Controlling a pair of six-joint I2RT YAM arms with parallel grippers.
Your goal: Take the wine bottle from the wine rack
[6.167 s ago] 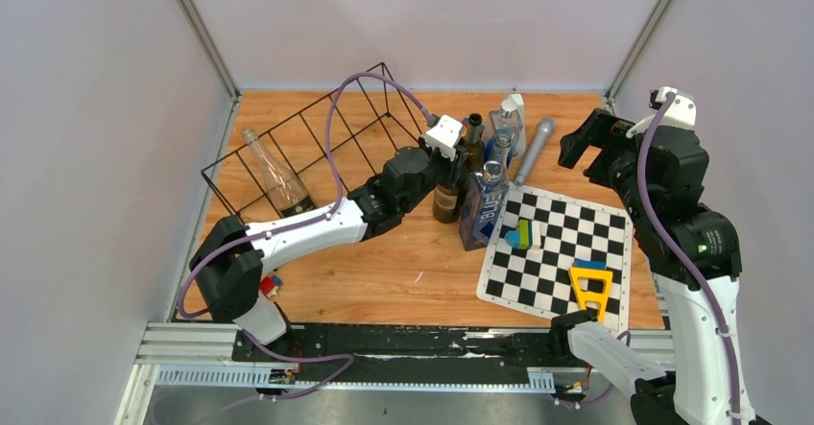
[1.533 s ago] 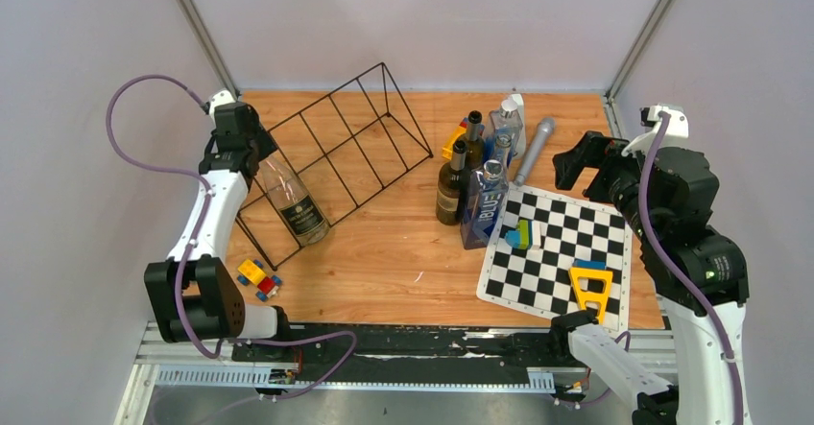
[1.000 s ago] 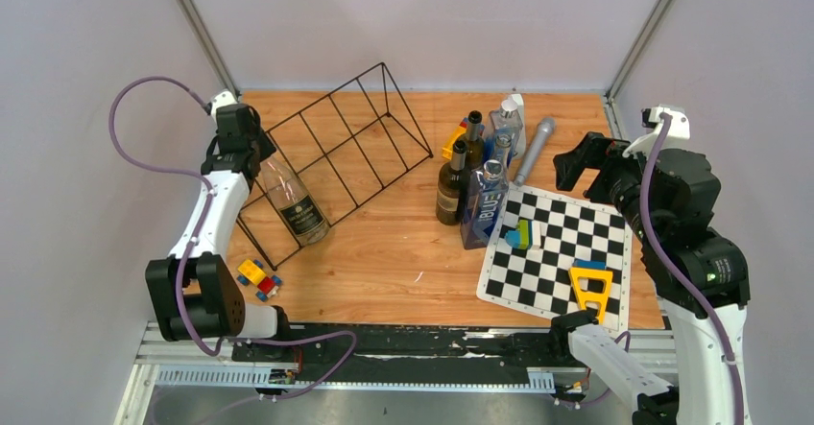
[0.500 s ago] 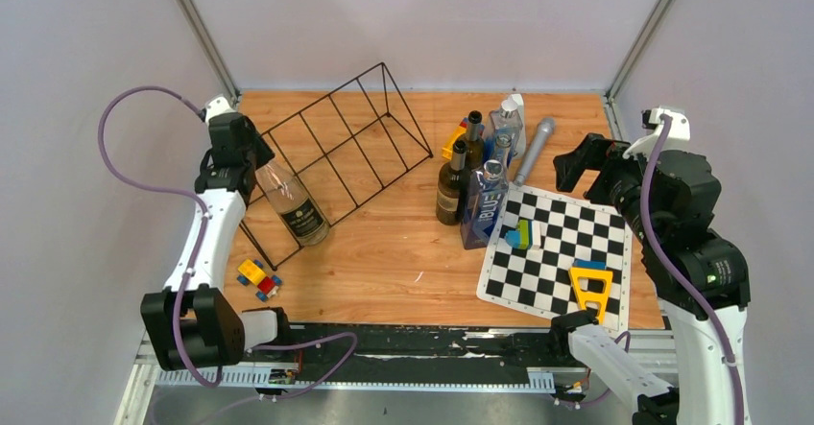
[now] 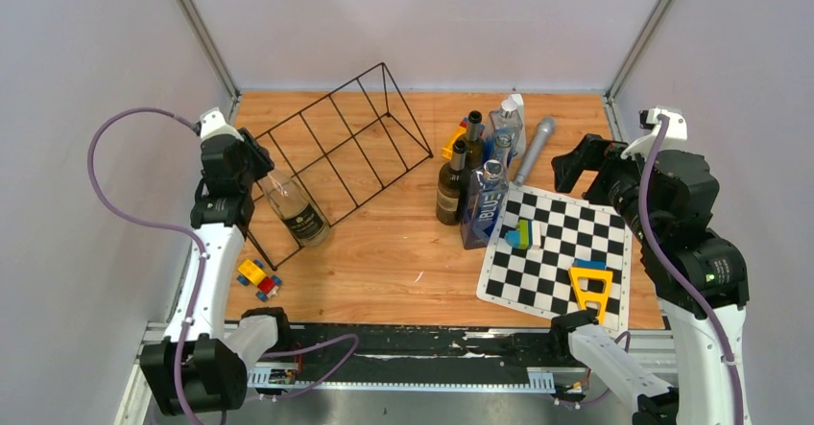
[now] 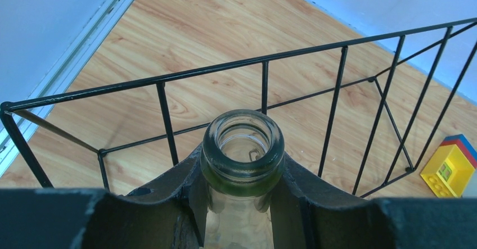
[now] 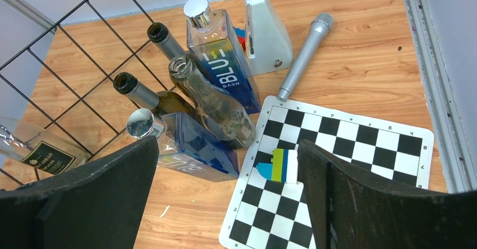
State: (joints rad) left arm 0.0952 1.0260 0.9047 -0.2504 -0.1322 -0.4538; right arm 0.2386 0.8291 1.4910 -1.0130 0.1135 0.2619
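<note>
At the bottom centre of the left wrist view, our left gripper [image 6: 243, 201] is clamped on the neck of the bottle [image 6: 243, 148]. One dark finger presses each side, and the open mouth faces the camera. The bottle's long axis therefore runs straight away from the gripper, in line with our own reach. Past the mouth, the wires of the rack [image 6: 264, 80] cross the upper half of the frame.

From above, at the left of the frame, the bottle lies in the rack's second slot from the left. Its labelled body points toward the lower right and its neck toward the upper left, where we hold it. We judge the pull must follow that axis, neck first, out of the wire. Our right gripper [image 5: 581, 164] hangs at the far right with its fingers spread wide around nothing. It is well apart from the rack, so the left arm is the nearer.
</note>
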